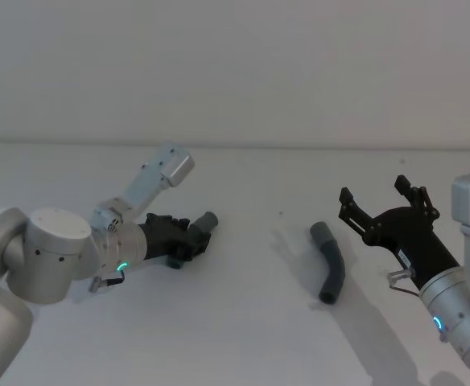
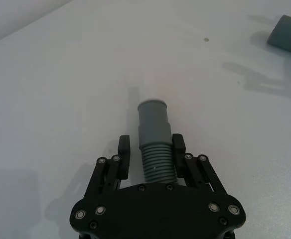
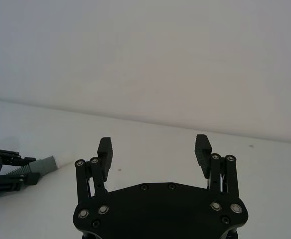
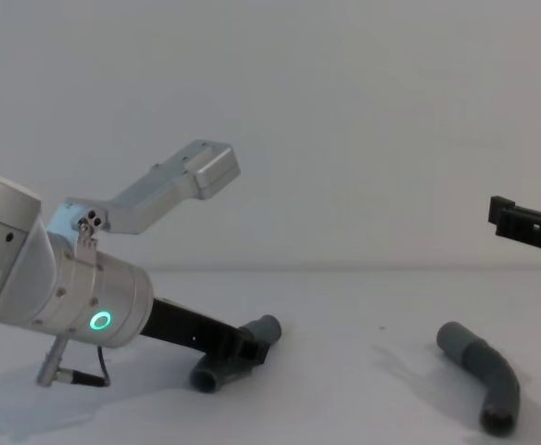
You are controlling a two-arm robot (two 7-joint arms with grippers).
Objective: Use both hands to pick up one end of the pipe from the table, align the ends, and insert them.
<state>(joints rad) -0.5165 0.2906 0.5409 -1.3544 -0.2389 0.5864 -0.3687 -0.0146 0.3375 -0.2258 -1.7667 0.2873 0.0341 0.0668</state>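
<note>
One dark-grey pipe piece lies at the left of the white table. My left gripper is closing on its ribbed middle. In the left wrist view the smooth cuff sticks out past the fingers. From the chest, that cuffed end points to the back right and the whole piece rests on the table. The second curved pipe piece lies free at centre right. My right gripper hovers open just right of it, nothing between its fingers.
A plain white wall stands behind the table. Open white surface lies between the two pipe pieces. The second piece's cuff appears at the corner of the left wrist view.
</note>
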